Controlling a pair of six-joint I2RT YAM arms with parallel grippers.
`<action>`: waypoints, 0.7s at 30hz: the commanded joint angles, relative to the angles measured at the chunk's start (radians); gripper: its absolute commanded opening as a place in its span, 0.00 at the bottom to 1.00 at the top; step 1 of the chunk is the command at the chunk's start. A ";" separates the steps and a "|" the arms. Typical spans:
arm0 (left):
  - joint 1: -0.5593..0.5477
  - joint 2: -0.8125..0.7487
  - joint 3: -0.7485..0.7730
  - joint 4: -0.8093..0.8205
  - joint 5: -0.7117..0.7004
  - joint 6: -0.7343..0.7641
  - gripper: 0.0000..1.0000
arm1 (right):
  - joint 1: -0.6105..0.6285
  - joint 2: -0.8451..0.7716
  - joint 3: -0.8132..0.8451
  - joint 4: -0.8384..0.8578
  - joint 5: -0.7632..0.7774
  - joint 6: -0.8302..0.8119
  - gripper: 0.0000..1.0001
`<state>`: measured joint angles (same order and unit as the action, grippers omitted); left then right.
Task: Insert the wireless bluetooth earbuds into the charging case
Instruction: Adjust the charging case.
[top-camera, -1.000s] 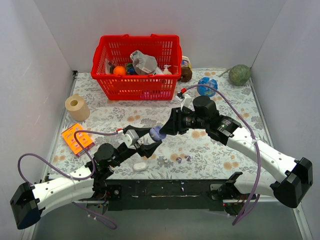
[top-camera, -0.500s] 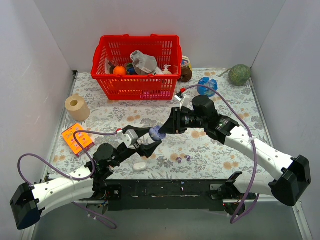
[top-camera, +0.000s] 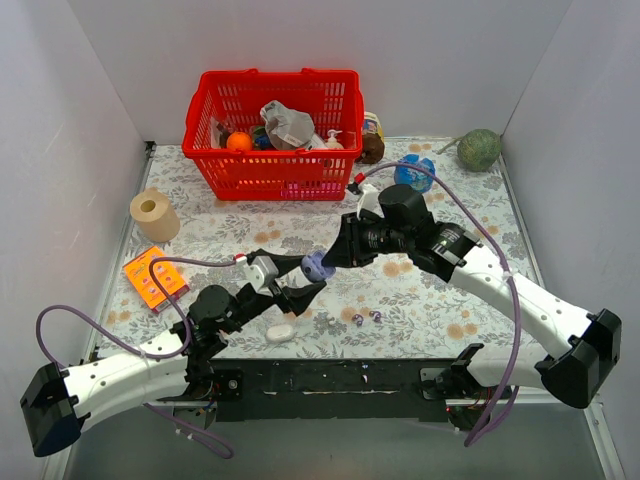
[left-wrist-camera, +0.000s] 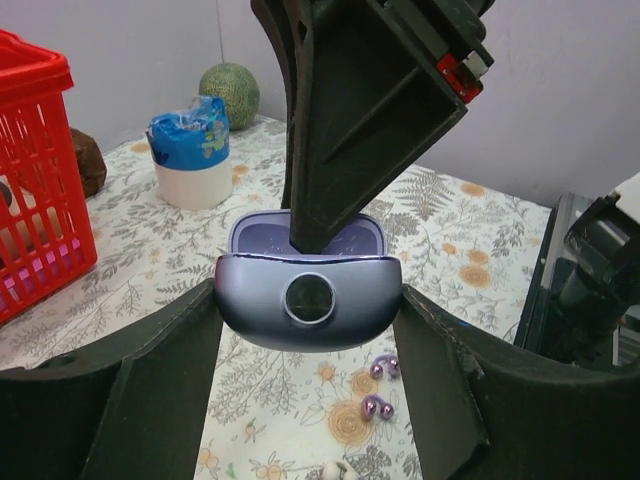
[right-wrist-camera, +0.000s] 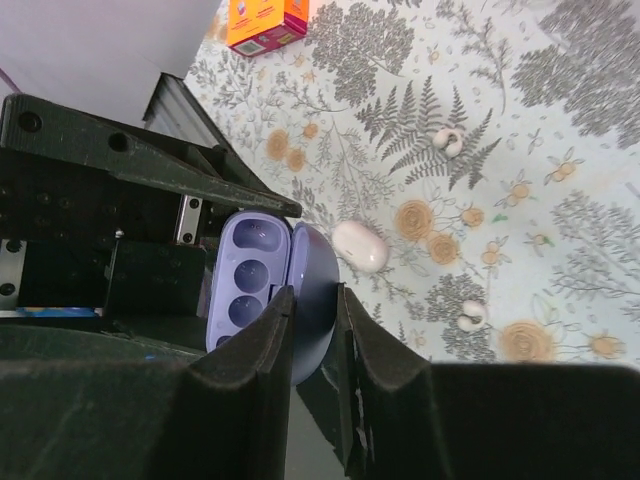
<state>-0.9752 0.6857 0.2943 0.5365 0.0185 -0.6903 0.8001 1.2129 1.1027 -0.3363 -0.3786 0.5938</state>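
charging case (top-camera: 316, 266) held clear above the table (top-camera: 420, 305), between the two arms. the left gripper (left-wrist-camera: 308, 312) is closed on the lower shell, one finger on each short rounded end. the case's long axis therefore runs straight across from finger to finger, level, with the round front button toward the left wrist camera. the lid stands open on the far hinge, so the mouth faces up and toward the right arm; the right wrist view shows the wells (right-wrist-camera: 247, 280) in a row along the long axis. the right gripper (right-wrist-camera: 318, 300) has its fingers nearly together astride the raised lid, apparently pinching its edge. two purplish earbuds (left-wrist-camera: 378, 405) lie loose on the table below, near each other and well apart from the case (top-camera: 358, 318). judged handling: the case is light, rigid, glossy plastic, likely to slip at its curved ends and weakest at the hinge, so the end-on hold on the shell suits it. the earbuds look tiny, slick and apt to roll, best pinched across the body.
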 joint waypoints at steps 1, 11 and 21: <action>0.000 0.029 0.054 -0.122 -0.101 -0.084 0.65 | -0.007 -0.030 0.215 -0.168 0.142 -0.222 0.01; 0.000 0.015 0.137 -0.288 -0.059 -0.208 0.98 | 0.052 -0.081 0.344 -0.342 0.228 -0.538 0.01; 0.042 0.066 0.289 -0.345 0.434 -0.293 0.98 | 0.306 -0.222 0.209 -0.328 0.480 -0.787 0.01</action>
<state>-0.9596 0.7074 0.5297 0.2100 0.2356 -0.9562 1.0775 0.9993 1.2854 -0.6647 0.0349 -0.0975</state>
